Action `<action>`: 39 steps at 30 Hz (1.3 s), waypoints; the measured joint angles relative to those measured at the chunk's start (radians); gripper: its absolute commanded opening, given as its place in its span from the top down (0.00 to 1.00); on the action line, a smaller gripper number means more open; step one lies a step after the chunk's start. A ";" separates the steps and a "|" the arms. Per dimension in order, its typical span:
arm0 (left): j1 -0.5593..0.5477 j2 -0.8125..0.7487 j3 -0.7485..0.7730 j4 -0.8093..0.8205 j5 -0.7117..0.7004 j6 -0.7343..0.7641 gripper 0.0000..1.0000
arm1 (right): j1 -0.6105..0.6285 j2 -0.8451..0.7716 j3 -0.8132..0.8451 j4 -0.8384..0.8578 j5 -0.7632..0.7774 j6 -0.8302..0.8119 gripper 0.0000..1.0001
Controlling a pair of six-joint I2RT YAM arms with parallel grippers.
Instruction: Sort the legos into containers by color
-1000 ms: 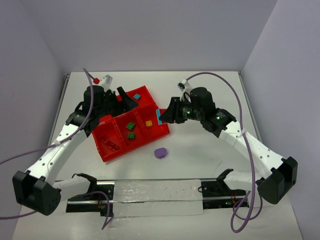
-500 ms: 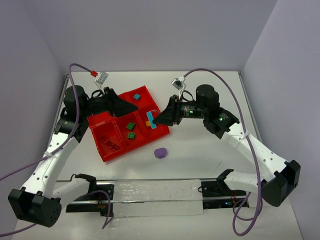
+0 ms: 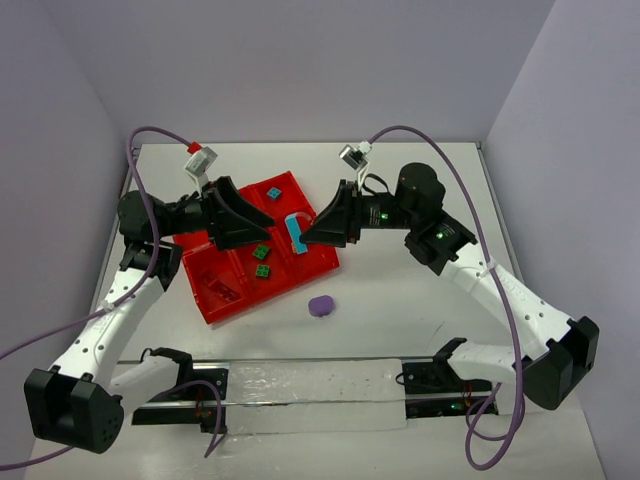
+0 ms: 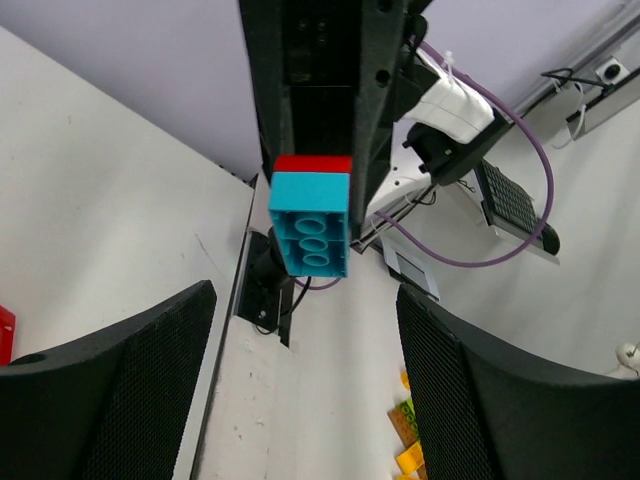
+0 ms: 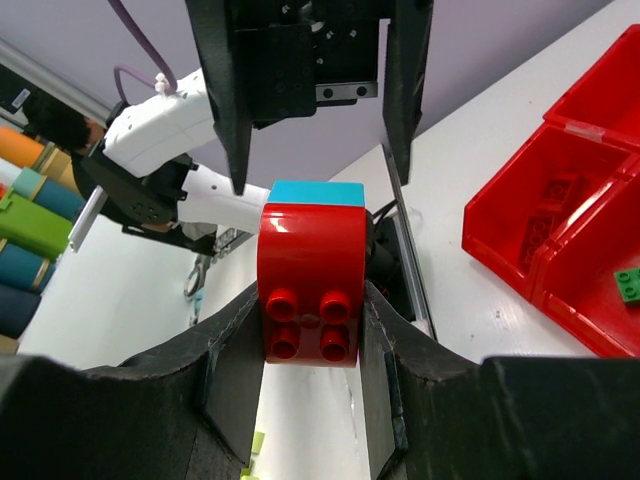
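Observation:
My right gripper (image 3: 309,233) is shut on a joined pair of legos, a red brick (image 5: 310,262) with a teal brick (image 5: 318,193) on its far end, held in the air over the right end of the red tray (image 3: 228,306). The pair also shows in the top view (image 3: 296,231). My left gripper (image 3: 246,215) is open and empty, pointing at the pair from the left with a gap between. In the left wrist view the teal brick (image 4: 311,226) hangs ahead of my open fingers (image 4: 110,390). Two green legos (image 3: 262,261), a teal lego (image 3: 273,192) and red legos (image 3: 222,288) lie in separate compartments.
A purple lego (image 3: 321,305) lies on the white table in front of the tray. A clear plastic strip on a black rail (image 3: 310,395) runs along the near edge. Walls close the table at the back and both sides.
My right gripper has carried the teal-and-red pair left and up over the tray. My left gripper has lifted and turned to face it. The two grippers now point at each other.

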 measured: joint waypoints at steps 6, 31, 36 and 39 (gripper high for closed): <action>-0.001 0.008 0.000 0.078 0.024 -0.049 0.21 | 0.023 0.039 0.019 0.010 -0.003 0.008 0.94; -0.023 0.020 0.001 0.009 0.013 0.007 0.58 | 0.102 0.115 0.072 -0.012 0.015 -0.015 0.94; -0.023 0.020 0.001 -0.002 0.014 0.009 0.86 | 0.102 0.124 0.072 -0.020 0.028 -0.030 0.94; -0.023 0.020 0.001 -0.005 0.013 0.008 1.00 | 0.102 0.124 0.074 -0.022 0.028 -0.037 0.94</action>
